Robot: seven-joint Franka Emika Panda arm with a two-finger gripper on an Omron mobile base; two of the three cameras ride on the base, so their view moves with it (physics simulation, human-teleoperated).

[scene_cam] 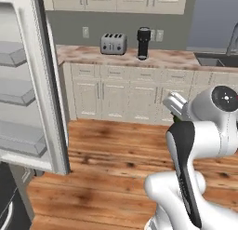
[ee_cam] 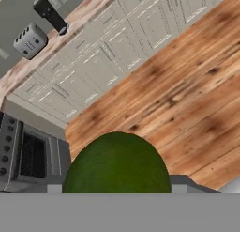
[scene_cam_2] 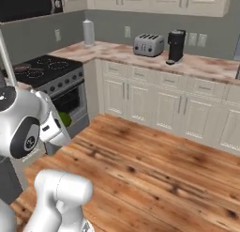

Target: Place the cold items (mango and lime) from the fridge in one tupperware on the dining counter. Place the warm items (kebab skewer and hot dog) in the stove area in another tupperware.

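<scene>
Hand view: gripper (ee_cam: pixel 117 191) clamped around a green fruit, held up over the wood floor.
Left to right from the left base view: fridge (scene_cam: pixel 32 80) door hangs open with grey door bins, then toaster (scene_cam: pixel 114 43) and black coffee maker (scene_cam: pixel 143 43) on the marbled counter (scene_cam: pixel 162 59) over cream cabinets, then the white arm. Right base view shows the stove area (scene_cam_2: pixel 44 69) at left, and the fruit (scene_cam_2: pixel 64 118) peeking green just beside the wrist, above the floor (scene_cam_2: pixel 150 170). Jaws stand fairly wide, closed on the fruit; looks deep green, but likely the mango (ee_cam: pixel 117 163), cannot tell for sure.
</scene>
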